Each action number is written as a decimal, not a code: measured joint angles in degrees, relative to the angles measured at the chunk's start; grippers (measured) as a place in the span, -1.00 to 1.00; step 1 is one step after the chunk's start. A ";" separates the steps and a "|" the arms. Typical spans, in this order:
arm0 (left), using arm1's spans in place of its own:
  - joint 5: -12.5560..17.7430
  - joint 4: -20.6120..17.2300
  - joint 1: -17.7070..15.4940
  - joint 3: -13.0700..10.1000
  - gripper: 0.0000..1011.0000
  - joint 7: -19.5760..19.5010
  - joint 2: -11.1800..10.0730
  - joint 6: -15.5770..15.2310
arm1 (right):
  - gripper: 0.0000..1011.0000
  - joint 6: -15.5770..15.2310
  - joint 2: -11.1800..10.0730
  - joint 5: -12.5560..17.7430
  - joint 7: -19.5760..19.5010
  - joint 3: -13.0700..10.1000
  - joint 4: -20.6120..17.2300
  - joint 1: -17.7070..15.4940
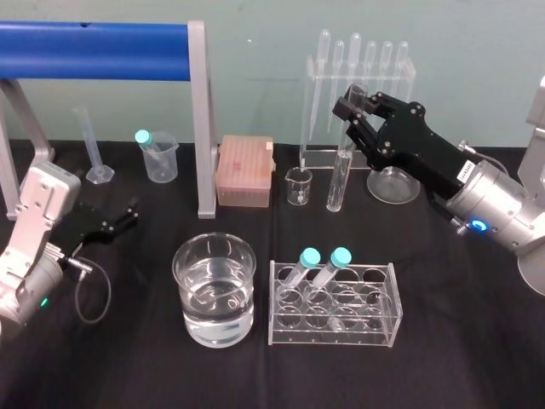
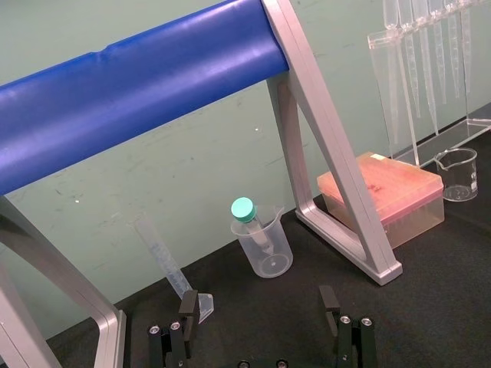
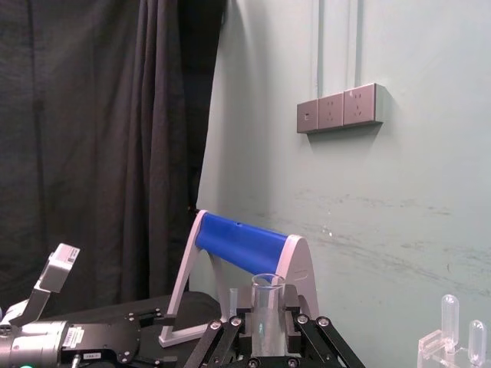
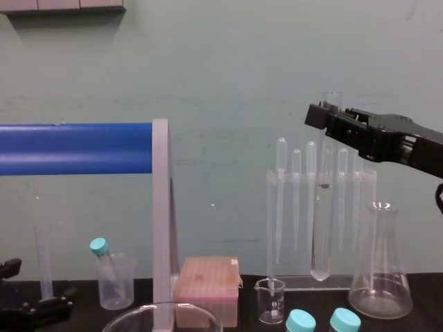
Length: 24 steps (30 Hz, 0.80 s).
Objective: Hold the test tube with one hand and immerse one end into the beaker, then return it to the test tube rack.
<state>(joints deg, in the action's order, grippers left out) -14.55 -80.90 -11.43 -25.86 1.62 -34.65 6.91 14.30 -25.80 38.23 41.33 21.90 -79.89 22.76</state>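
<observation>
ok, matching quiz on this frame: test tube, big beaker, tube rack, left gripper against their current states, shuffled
1. test tube
2. beaker
3. test tube rack
4. left gripper

A. holds two teal-capped tubes
B. open, parked at the left
C. part-filled with clear liquid
D. upright, held by the right gripper

Pairs: 1-D, 2-C, 3-A, 4-B

A pink tip box (image 1: 244, 170) sits beside a small beaker (image 1: 299, 186).

Slim clear test tube (image 1: 341, 175) upright, aloft; wide beaker (image 1: 213, 324) part-filled, standing
</observation>
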 joint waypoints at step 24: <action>0.00 0.00 0.00 0.00 0.98 0.00 0.00 0.00 | -0.55 -0.03 -0.11 0.31 -0.06 -0.17 -0.27 -0.16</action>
<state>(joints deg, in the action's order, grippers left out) -14.55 -80.90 -11.43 -25.86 1.62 -34.65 6.91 14.27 -25.91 38.54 41.27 21.73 -80.16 22.60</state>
